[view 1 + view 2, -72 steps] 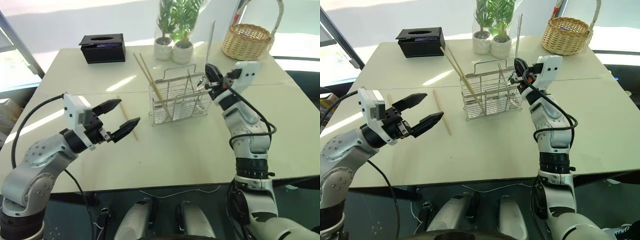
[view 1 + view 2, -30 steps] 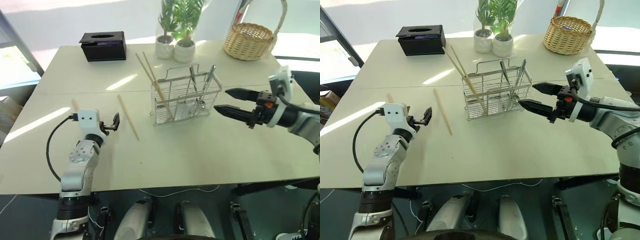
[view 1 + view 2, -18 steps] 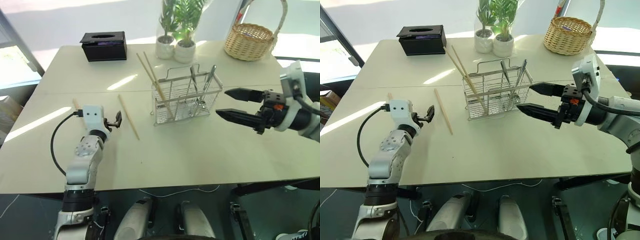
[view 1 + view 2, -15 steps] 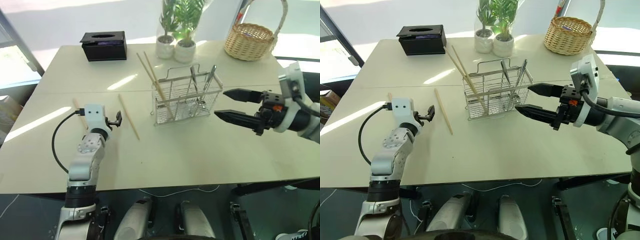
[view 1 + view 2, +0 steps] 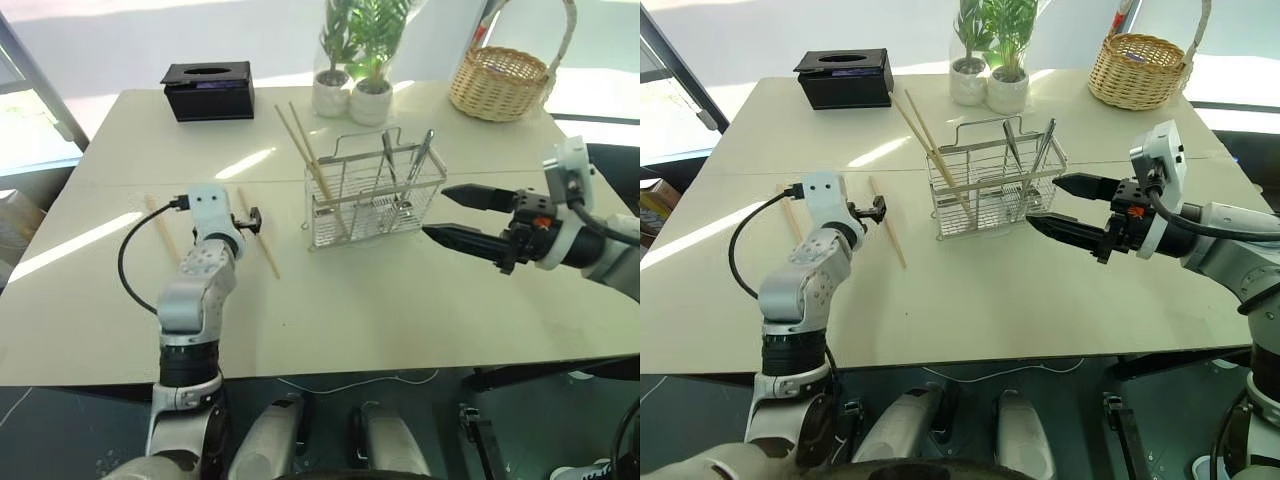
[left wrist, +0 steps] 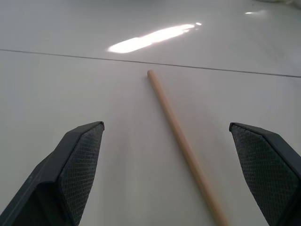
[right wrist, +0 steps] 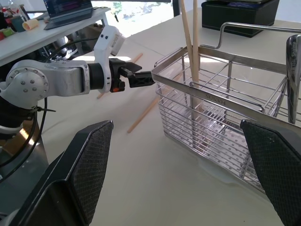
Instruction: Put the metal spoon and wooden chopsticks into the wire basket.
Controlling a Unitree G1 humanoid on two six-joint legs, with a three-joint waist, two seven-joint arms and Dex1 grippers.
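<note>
The rectangular silver wire basket (image 5: 375, 200) with open grid sides and a raised wire handle stood near the middle of the long cream-white table (image 5: 400, 300). Two pale wooden chopsticks (image 5: 305, 156) already leaned in its left compartment, their upper ends pointing toward 11 o'clock above the rim. In the right compartments stood two shiny metal utensils; the metal spoon (image 5: 421, 160) leaned with its handle rising past the rim, though I could not tell surely which of the two was the spoon.

At 9 o'clock from the basket, one more pale wooden chopstick (image 5: 258, 235) lay flat on the table, running from 11 to 5 o'clock. A further pale stick (image 5: 160, 228) lay farther out, also at 9 o'clock, just beside the left arm.

The left gripper (image 5: 252, 219) was over the table just beside the flat chopstick, its two black fingers (image 6: 77, 165) wide apart, with the stick lying between them in the wrist view and not touched. The right gripper (image 5: 452, 213) hovered at 3 o'clock from the basket, pointing at it, fingers (image 7: 89, 165) also spread wide and holding nothing.

At the far edge of the table, toward 12 o'clock, were a black rectangular tissue box (image 5: 207, 93), two small green plants in white pots (image 5: 350, 95), and a woven tan wicker basket with a hoop handle (image 5: 501, 85).
</note>
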